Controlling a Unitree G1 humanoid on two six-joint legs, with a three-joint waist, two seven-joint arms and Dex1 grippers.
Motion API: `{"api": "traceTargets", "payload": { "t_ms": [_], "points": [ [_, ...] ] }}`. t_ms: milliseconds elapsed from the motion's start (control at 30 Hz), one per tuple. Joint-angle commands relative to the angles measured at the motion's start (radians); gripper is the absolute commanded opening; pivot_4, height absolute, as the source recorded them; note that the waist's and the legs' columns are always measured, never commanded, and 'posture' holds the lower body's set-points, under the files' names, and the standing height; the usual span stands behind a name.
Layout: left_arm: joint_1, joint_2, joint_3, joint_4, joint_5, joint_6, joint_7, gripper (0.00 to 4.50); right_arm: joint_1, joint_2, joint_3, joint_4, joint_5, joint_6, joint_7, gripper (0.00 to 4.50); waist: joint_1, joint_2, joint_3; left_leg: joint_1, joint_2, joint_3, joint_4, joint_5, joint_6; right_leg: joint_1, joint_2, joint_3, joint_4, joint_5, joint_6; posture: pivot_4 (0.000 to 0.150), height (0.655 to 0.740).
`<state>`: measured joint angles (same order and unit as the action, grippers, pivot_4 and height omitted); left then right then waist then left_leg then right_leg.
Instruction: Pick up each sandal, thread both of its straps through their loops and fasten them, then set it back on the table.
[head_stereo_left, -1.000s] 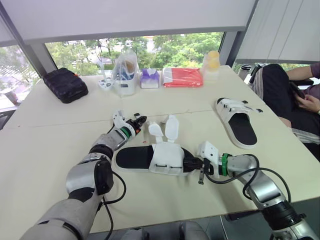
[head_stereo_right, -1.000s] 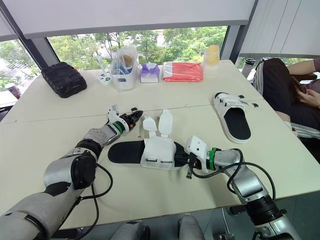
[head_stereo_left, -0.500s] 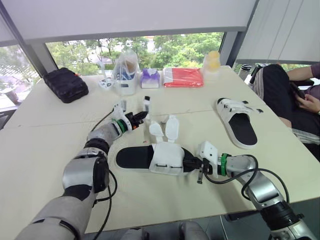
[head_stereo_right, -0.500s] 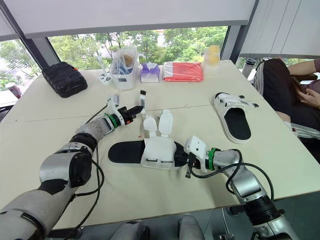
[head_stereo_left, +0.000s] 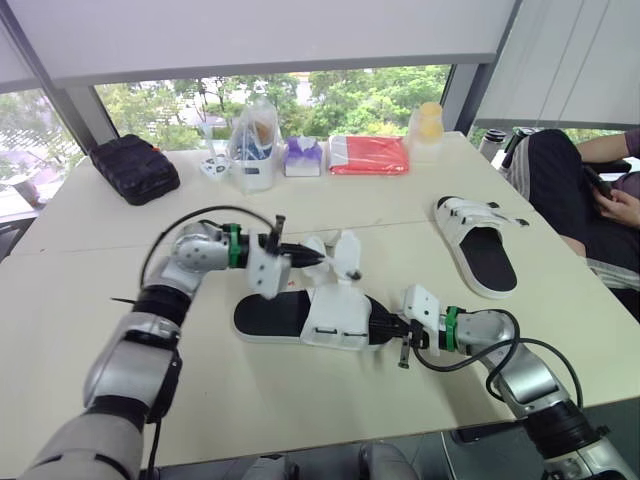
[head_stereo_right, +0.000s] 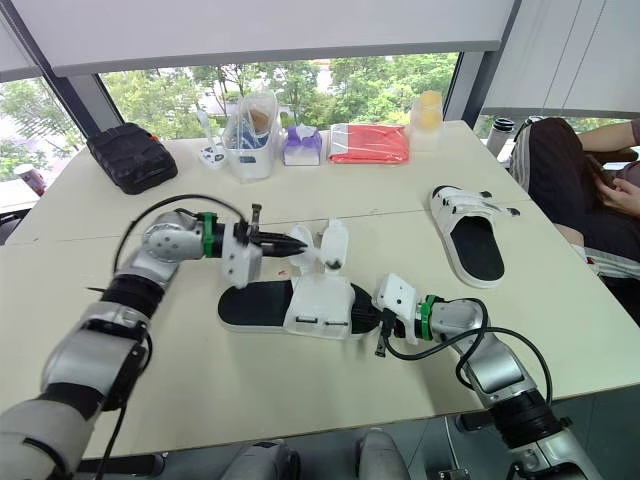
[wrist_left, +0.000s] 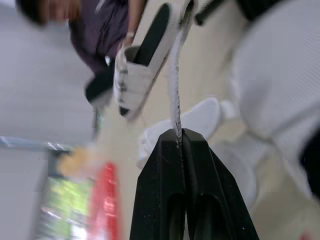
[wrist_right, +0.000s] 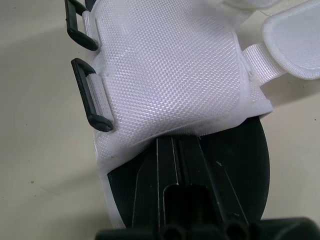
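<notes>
Table (head_stereo_left: 330, 215): left jaws clamped on thin white strip; right jaws together inside near sandal (head_stereo_left: 335, 318) toe.

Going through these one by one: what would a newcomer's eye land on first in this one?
The black-soled sandal in the middle, its two straps standing loose. The left hand is shut on a separate thin white strip, and the right hand is tucked under the white upper at the sandal's right end. A second sandal lies farther right, near a seated person.

Bright window daylight; soft shadows; left wrist bg blurred
</notes>
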<state>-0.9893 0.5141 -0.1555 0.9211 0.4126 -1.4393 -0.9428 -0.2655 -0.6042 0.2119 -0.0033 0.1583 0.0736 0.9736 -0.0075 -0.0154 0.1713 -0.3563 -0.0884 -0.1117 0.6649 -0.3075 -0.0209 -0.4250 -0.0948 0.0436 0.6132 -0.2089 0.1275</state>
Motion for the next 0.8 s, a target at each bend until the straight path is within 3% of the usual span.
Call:
{"api": "traceTargets", "payload": {
  "t_ms": [33, 167, 233, 367, 467, 567, 700, 800],
  "points": [
    [-0.046, 0.01, 0.076, 0.016, 0.225, -0.161, 0.213, 0.05, -0.003, 0.008, 0.013, 0.04, -0.035, 0.009, -0.01, 0.0, 0.0, 0.0, 0.0, 0.0, 0.0, 0.0, 0.0, 0.0, 0.0, 0.0, 0.0, 0.0, 0.0, 0.0, 0.0, 0.15, 0.74],
    [-0.025, 0.053, 0.061, -0.114, 0.48, -0.175, 0.534, 0.05, 0.0, 0.008, 0.009, 0.046, -0.033, 0.003, -0.012, 0.0, -0.005, -0.001, -0.001, 0.0, 0.0, 0.0, 0.0, 0.0, 0.001, 0.001, 0.0, 0.0, 0.001, 0.0, 0.0, 0.15, 0.74],
    [-0.029, 0.085, 0.033, -0.168, 0.683, -0.161, 0.732, 0.05, -0.002, 0.009, 0.006, 0.051, -0.032, 0.002, -0.013, 0.0, -0.005, -0.001, -0.001, 0.0, 0.0, 0.0, 0.0, 0.0, 0.001, 0.0, 0.001, 0.0, 0.001, 0.0, 0.0, 0.15, 0.74],
    [-0.099, 0.2, -0.32, -0.238, 1.118, 0.127, 1.441, 0.05, -0.01, 0.021, 0.005, 0.066, -0.033, -0.003, -0.023, 0.0, -0.003, -0.001, -0.001, 0.001, -0.001, 0.0, 0.0, 0.0, 0.001, 0.001, 0.001, 0.0, 0.002, 0.0, 0.001, 0.15, 0.74],
    [-0.174, 0.22, -0.583, -0.195, 1.315, 0.32, 1.841, 0.05, -0.019, 0.033, 0.006, 0.074, -0.035, -0.004, -0.031, 0.0, -0.002, -0.002, -0.001, 0.001, -0.002, -0.001, 0.0, 0.0, 0.001, 0.001, 0.001, -0.001, 0.002, -0.001, 0.002, 0.15, 0.74],
    [-0.223, 0.214, -0.773, -0.144, 1.409, 0.428, 2.108, 0.05, -0.018, 0.036, 0.006, 0.071, -0.035, -0.004, -0.032, 0.0, -0.005, -0.002, -0.001, 0.001, -0.002, -0.001, 0.0, 0.0, 0.001, 0.001, 0.001, -0.001, 0.003, -0.001, 0.003, 0.15, 0.74],
    [-0.275, 0.196, -0.92, -0.073, 1.434, 0.502, 2.287, 0.05, -0.022, 0.038, 0.001, 0.079, -0.038, -0.007, -0.034, 0.0, -0.006, -0.003, 0.0, 0.001, -0.002, -0.001, 0.0, 0.0, 0.001, 0.0, 0.002, -0.001, 0.004, -0.002, 0.003, 0.15, 0.74],
    [-0.303, 0.181, -0.952, -0.013, 1.393, 0.516, 2.323, 0.89, -0.026, 0.039, 0.0, 0.085, -0.039, -0.008, -0.035, 0.0, -0.004, -0.003, 0.0, 0.0, -0.002, -0.001, 0.0, 0.0, 0.001, 0.0, 0.001, -0.001, 0.004, -0.002, 0.003, 0.15, 0.74]
  ]
}}
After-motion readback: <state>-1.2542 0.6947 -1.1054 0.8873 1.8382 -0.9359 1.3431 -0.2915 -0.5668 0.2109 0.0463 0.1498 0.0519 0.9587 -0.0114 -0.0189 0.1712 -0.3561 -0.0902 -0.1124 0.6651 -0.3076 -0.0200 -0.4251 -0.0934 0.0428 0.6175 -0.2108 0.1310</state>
